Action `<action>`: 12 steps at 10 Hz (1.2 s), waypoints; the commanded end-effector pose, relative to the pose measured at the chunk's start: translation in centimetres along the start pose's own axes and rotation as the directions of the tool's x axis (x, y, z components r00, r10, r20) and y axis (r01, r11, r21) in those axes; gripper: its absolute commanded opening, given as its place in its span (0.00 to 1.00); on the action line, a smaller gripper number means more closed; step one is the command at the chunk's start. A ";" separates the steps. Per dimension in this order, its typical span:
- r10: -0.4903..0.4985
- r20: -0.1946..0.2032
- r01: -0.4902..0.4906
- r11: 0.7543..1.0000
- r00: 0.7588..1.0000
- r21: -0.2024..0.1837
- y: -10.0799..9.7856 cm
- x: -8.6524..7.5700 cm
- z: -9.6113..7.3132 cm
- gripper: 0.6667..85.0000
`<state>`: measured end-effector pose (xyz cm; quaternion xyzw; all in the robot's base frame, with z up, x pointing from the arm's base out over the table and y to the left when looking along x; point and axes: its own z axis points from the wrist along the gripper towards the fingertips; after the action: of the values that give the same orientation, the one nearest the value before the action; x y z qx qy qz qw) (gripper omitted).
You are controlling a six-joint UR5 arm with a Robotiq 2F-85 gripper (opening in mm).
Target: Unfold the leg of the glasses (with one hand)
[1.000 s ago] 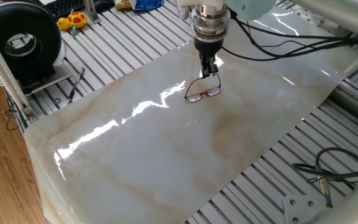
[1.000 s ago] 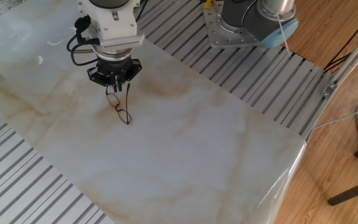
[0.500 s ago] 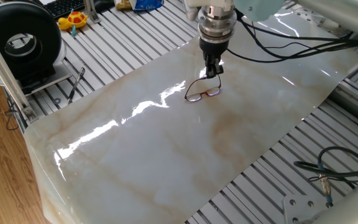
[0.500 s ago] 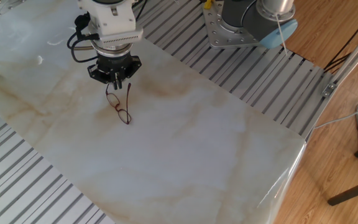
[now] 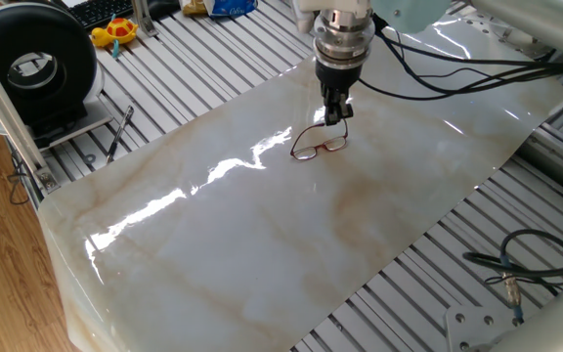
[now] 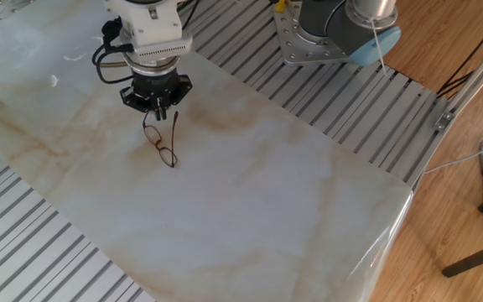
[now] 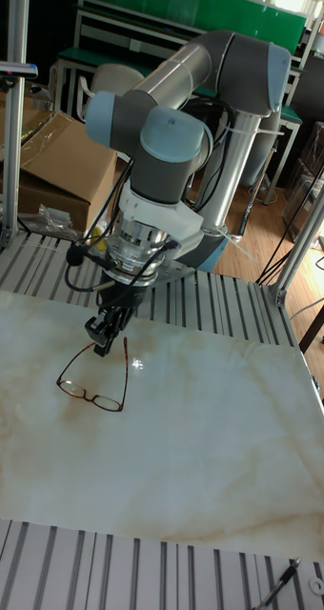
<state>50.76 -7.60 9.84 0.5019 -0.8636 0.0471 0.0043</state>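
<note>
Black two-fingered hand (image 5: 335,114) (image 6: 159,111) (image 7: 104,341) on a silver-grey wrist points straight down over the glossy marble-patterned sheet (image 5: 262,244). Just below its fingertips lie the thin dark reddish-purple wire-framed glasses (image 5: 319,143) (image 6: 163,144) (image 7: 93,376), lenses on the side away from the arm. Tall fixed view shows both temple arms spread out from the front, one running up to the fingertips. Fingers sit close together; whether they pinch that temple tip I cannot tell. Two fixed views show a black pen-like tool (image 5: 119,133) far off on the slatted table.
</note>
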 end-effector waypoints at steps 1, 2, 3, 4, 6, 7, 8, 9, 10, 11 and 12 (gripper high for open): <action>0.001 -0.010 -0.001 1.000 1.000 0.000 0.1 0.9 -0.2 0.17; -0.001 -0.011 0.001 1.000 1.000 0.001 0.1 1.2 -0.2 0.17; -0.003 -0.014 0.003 1.000 1.000 0.001 0.1 1.4 -0.2 0.17; -0.006 -0.019 0.006 1.000 1.000 0.002 0.1 1.6 -0.3 0.17; -0.009 -0.029 0.009 1.000 1.000 0.006 0.1 2.1 -0.5 0.15; -0.009 -0.029 0.009 1.000 1.000 0.006 0.2 2.2 -0.6 0.15; -0.011 -0.029 0.011 1.000 1.000 0.006 0.2 2.3 -0.6 0.15; -0.011 -0.028 0.011 1.000 1.000 0.005 0.3 2.3 -0.6 0.15; -0.009 -0.023 0.009 1.000 1.000 0.002 0.4 2.1 -0.6 0.15; -0.009 -0.019 0.009 1.000 1.000 0.005 0.2 1.6 -0.9 0.15; -0.012 -0.029 0.013 1.000 1.000 0.016 0.0 1.1 -1.7 0.15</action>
<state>49.62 -9.15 10.74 0.5074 -0.8594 0.0602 0.0177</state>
